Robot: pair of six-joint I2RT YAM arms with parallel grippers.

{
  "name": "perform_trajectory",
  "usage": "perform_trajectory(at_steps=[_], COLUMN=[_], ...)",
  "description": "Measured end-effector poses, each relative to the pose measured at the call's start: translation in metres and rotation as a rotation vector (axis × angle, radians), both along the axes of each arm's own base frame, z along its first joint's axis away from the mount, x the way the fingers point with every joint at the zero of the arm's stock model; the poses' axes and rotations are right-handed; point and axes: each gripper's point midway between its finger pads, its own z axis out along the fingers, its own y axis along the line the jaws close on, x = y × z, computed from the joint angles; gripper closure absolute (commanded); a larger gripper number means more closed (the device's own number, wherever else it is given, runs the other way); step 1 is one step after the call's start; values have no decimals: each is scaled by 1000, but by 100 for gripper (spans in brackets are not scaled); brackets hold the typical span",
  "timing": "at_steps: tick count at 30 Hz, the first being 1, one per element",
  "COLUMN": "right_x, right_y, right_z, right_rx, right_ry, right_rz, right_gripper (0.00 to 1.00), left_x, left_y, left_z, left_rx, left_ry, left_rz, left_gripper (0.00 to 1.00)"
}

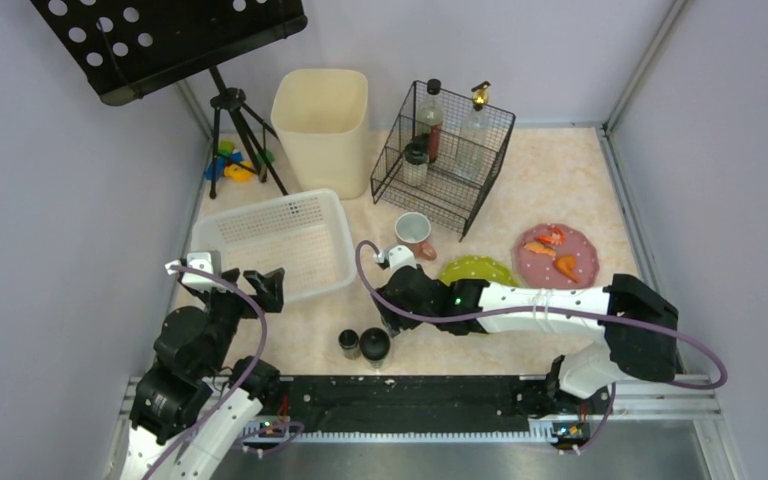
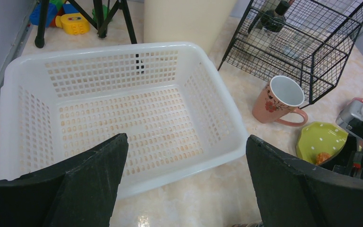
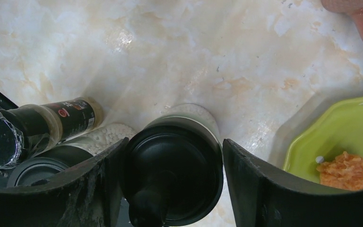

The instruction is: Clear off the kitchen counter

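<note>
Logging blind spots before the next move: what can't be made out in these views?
Whether the right fingers grip the black-capped shaker: right wrist, cap fills the gap.
Labels on the bottles in the wire rack: top view, too small.
Green plate: left wrist, right arm covers part.

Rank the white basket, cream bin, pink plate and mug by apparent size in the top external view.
1. white basket
2. cream bin, though its tall rim sits nearer the camera
3. pink plate
4. mug
</note>
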Motion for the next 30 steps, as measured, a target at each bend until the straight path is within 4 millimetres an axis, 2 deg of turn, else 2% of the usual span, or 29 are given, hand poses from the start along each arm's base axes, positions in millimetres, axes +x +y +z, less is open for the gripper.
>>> perform_trajectory(at_steps=[4, 6, 11, 20, 24, 30], right_x=[0, 0, 0, -5, -3, 10], right_y=[0, 0, 0, -15, -19, -13], right_z=[0, 0, 0, 5, 26, 97], right_rx=[-2, -2, -4, -47, -43, 56], right_ry=[-3, -3, -8, -12, -40, -146], right_rz=[-1, -1, -3, -6, -9, -16], right_gripper=[43, 53, 69, 73, 74, 76], left_x=[0, 0, 0, 0, 0, 0], left_y=[0, 0, 0, 0, 0, 0], left_z=[0, 0, 0, 0, 0, 0], left_rx=[0, 0, 0, 0, 0, 0], left_ry=[0, 0, 0, 0, 0, 0], left_rz=[0, 0, 0, 0, -1, -1], left_gripper=[1, 1, 1, 1, 1, 1])
